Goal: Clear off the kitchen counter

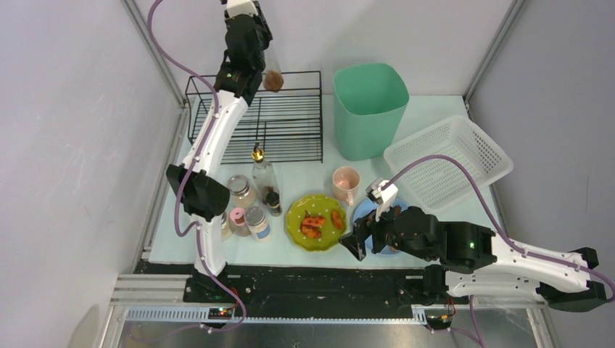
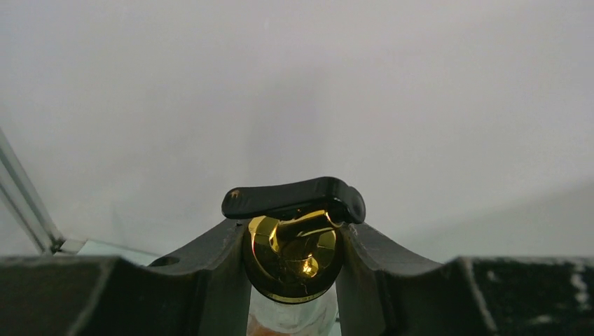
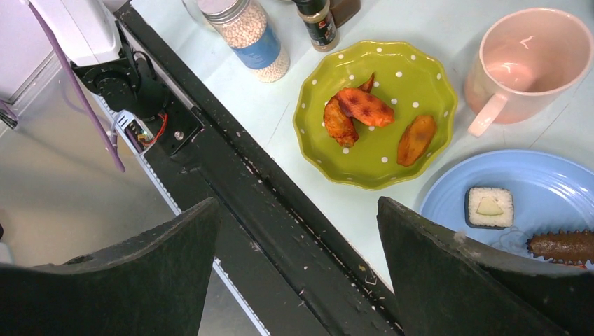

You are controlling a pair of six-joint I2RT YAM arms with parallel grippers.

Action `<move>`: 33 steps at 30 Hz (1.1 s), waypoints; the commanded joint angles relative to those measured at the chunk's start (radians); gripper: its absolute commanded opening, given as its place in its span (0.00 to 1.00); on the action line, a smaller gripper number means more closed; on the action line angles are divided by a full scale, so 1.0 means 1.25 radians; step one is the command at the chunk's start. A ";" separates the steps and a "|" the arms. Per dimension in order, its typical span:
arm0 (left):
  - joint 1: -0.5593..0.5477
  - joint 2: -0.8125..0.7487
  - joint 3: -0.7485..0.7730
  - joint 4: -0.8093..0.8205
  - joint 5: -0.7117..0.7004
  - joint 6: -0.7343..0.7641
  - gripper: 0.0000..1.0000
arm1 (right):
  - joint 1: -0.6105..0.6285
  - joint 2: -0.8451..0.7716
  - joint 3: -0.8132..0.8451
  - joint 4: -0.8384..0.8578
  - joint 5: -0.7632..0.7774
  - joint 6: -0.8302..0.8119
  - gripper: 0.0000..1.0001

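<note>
right gripper (image 3: 298,276) near green plate (image 3: 378,171)

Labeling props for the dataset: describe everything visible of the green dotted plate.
The green plate is lime with white dots and a scalloped rim, glossy like glazed ceramic. It lies flat on the counter near the front edge, close beside the blue plate, the pink mug just beyond. It holds three browned orange food pieces: two touching, one apart. No gripper touches it.
</note>
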 commanded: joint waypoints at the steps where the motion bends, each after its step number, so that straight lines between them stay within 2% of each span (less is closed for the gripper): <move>1: -0.019 -0.082 -0.034 0.075 -0.023 0.005 0.00 | 0.005 -0.011 -0.006 0.015 0.015 0.005 0.87; 7: -0.045 -0.107 -0.077 0.094 -0.046 0.040 0.00 | 0.005 -0.020 -0.010 0.012 0.015 0.007 0.86; 17: -0.087 -0.051 -0.043 0.094 -0.082 0.058 0.00 | 0.005 -0.034 -0.019 0.002 0.025 0.016 0.86; 33: -0.106 0.051 0.022 0.074 -0.070 -0.008 0.00 | 0.005 -0.049 -0.030 -0.017 0.040 0.028 0.86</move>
